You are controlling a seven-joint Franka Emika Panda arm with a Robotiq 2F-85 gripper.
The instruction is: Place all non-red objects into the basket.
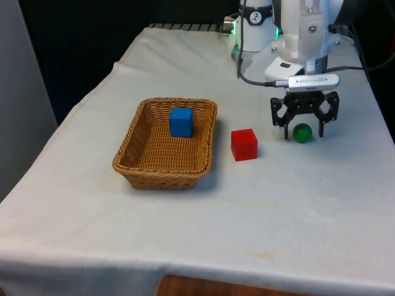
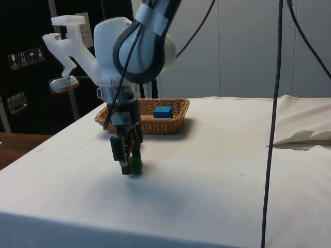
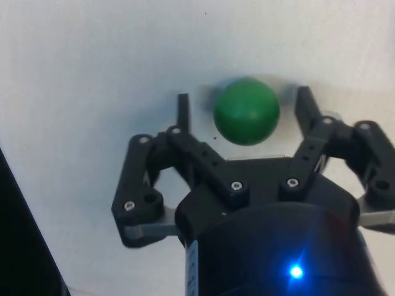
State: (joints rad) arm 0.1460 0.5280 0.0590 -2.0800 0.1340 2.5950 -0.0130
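A green ball [image 1: 302,132] rests on the white cloth at the front view's right, and my gripper [image 1: 303,134] stands low over it, open, one finger on each side. In the wrist view the green ball [image 3: 246,111] sits between the fingertips [image 3: 182,106] with a gap on both sides. The side view shows the gripper [image 2: 128,164] down at the cloth beside the green ball [image 2: 135,165]. A red cube [image 1: 244,144] lies between the ball and a wicker basket [image 1: 133,147]. A blue cube [image 1: 181,121] sits inside the basket [image 2: 178,111].
The robot's base [image 1: 259,31] stands at the table's far end behind the gripper. A black cable [image 2: 273,124] hangs down in the side view. Folded cloth [image 2: 305,135] lies at the side view's right edge.
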